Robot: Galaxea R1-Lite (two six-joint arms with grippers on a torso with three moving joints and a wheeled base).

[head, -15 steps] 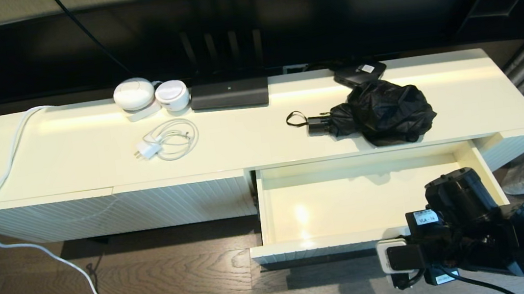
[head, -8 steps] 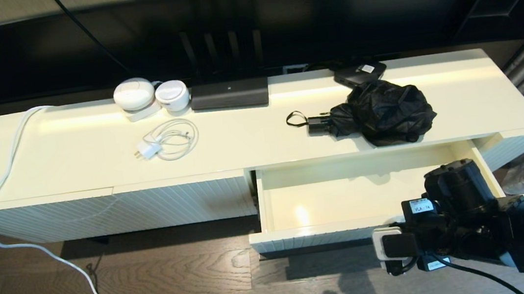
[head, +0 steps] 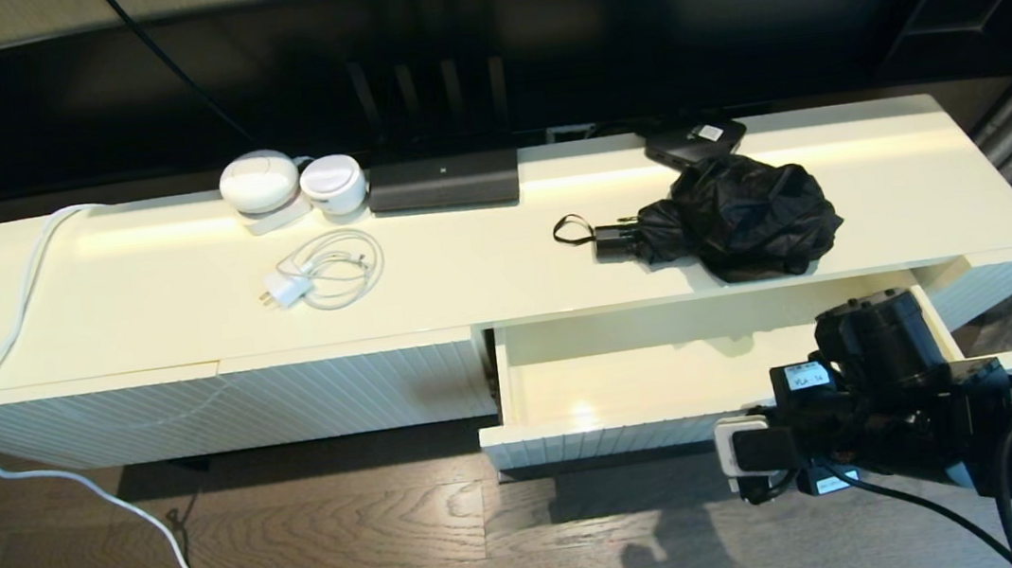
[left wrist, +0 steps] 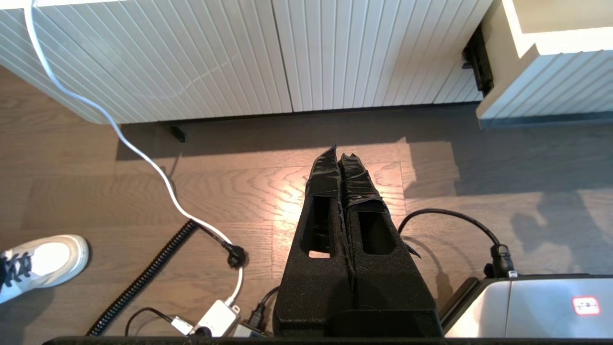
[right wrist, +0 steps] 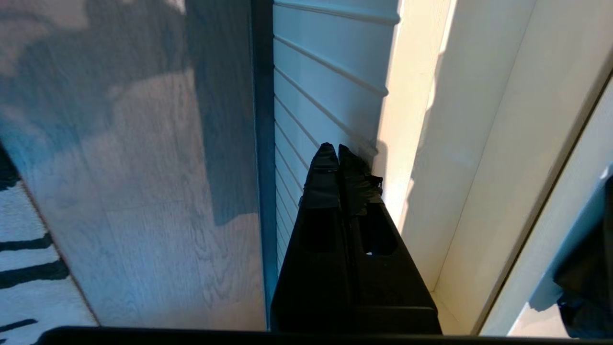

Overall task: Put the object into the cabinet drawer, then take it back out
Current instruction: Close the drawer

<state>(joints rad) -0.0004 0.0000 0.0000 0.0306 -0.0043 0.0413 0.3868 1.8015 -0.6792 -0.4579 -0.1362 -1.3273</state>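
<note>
Right gripper (right wrist: 338, 149) has its fingers pressed together, nothing between them, tips right at the fluted front of the cabinet drawer (right wrist: 330, 91), near its right end. Just beyond lies the drawer's cream interior, part open. Further back and up on the cabinet top (head: 137, 307) rests the umbrella (head: 727, 216). Left gripper (left wrist: 339, 158), also clamped empty, hangs over the wood floor (left wrist: 96, 191).
</note>
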